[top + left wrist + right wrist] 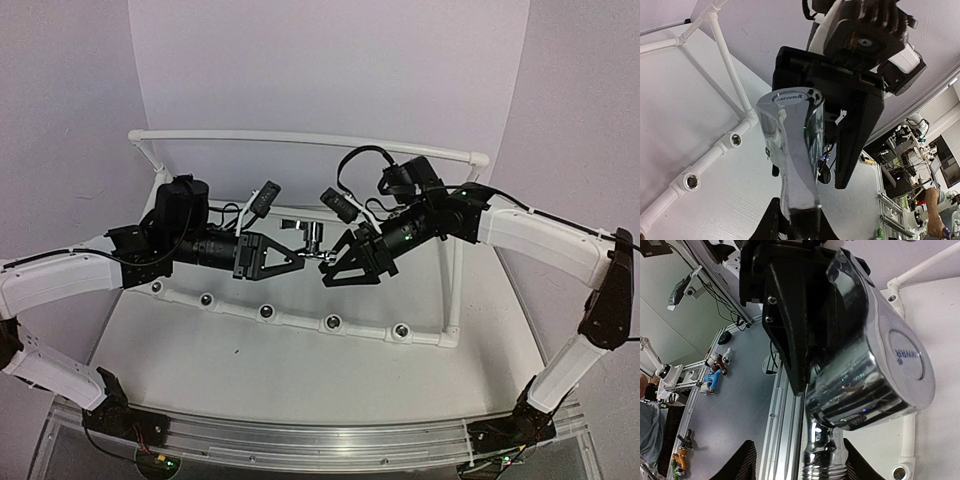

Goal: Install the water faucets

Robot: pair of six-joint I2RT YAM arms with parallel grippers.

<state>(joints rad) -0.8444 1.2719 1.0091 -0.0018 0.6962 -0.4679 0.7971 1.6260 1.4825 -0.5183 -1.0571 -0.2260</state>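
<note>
Overhead and wrist views show the left arm [60, 280] and right arm [545, 235] meeting above a white table [300, 375]. Nearest the camera, an aluminium rail [320, 440] runs along the table's edge, with the arm bases [120, 415] fixed towards either end.

Beyond the rail, the front bar of a white pipe frame [230, 303] lies across the tabletop, carrying five round sockets [267, 312] along its length. Above and just behind that bar, the left gripper [303, 257] and the right gripper [328, 263] point at each other, their tips almost meeting. The chrome water faucet [315, 238] sits between them in the air, clear of the frame and of every socket.

In the left wrist view, the left gripper is clamped on one end of the tap. Its fingers [771, 222] press in from both sides, and the tap's round cap with blue lettering is at the far end from them. In the right wrist view, the right gripper's jaws are spread wider than the tap's threaded stem [822, 465]. The stem stands between them with a clear gap on one side, so they are not clamping it.

Behind the grippers, the frame's rear rail [300, 140] spans the far side of the table at a raised height. A plain pale backdrop [330, 60] closes off the scene.
</note>
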